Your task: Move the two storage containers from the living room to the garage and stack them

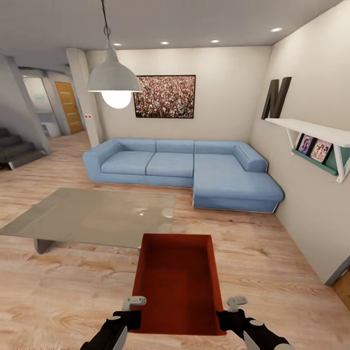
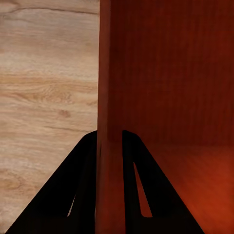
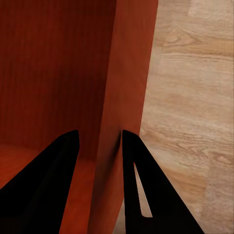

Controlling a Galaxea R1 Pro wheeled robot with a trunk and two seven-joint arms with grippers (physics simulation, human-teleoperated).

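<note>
The left hand [image 1: 130, 311] and right hand [image 1: 232, 313] each pinch a side wall of the bin [image 1: 177, 287], one finger inside and one outside, closed onto the wall. The bin hangs in front of the robot above the wood floor [image 1: 272, 253], not yet in the garage. Carrying it well likely means keeping both grips level and matched, and steering past the coffee table [image 1: 92, 214] and sofa [image 1: 184, 167].

Two black robot arms reach forward, low.
Left gripper [image 1: 127, 311] and right gripper [image 1: 232, 312] each clamp a wall of the orange-red ribbed bin [image 1: 177, 287].
</note>
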